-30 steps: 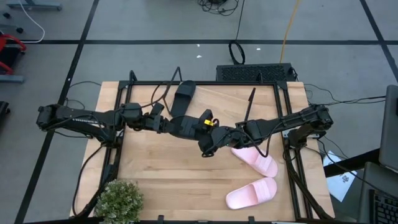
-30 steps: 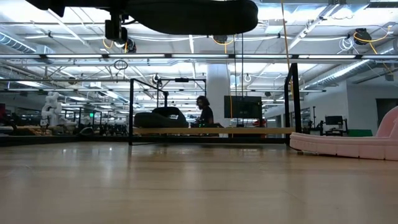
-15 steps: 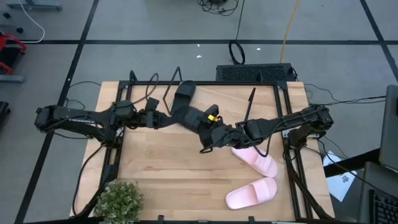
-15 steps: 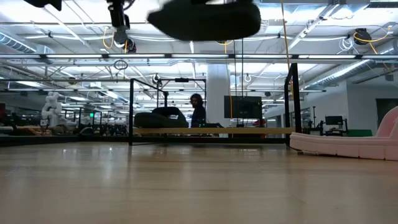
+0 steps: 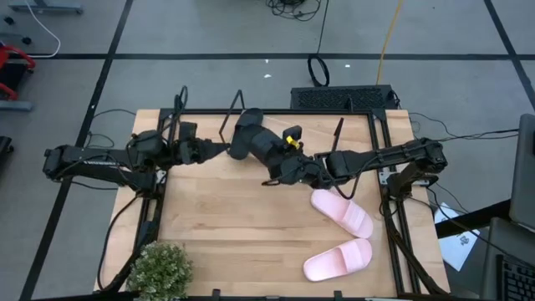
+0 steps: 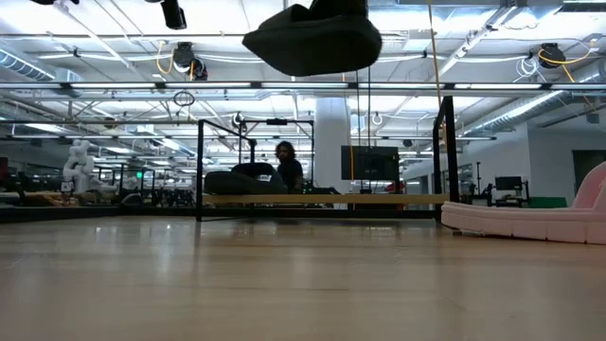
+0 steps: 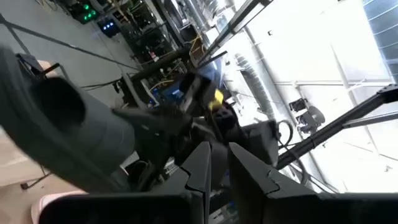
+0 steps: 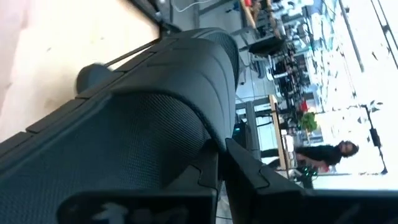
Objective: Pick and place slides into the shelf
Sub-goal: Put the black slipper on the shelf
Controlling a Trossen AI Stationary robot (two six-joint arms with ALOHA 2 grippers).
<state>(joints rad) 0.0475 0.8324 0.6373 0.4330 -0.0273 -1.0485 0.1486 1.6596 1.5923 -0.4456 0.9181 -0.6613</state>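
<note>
The right gripper [image 5: 288, 167] holds a black slide [image 5: 266, 149] in the air just before the shelf [image 5: 276, 117], its fingers [image 8: 239, 165] clamped on the slide's edge. The left gripper [image 5: 224, 150], its fingers [image 7: 202, 168] almost together, sits just beside that slide, away from the shelf's far end. Another black slide [image 5: 248, 124] lies on the shelf; two pink slides [image 5: 341, 213] lie on the table [image 5: 226, 226], well apart from it.
</note>
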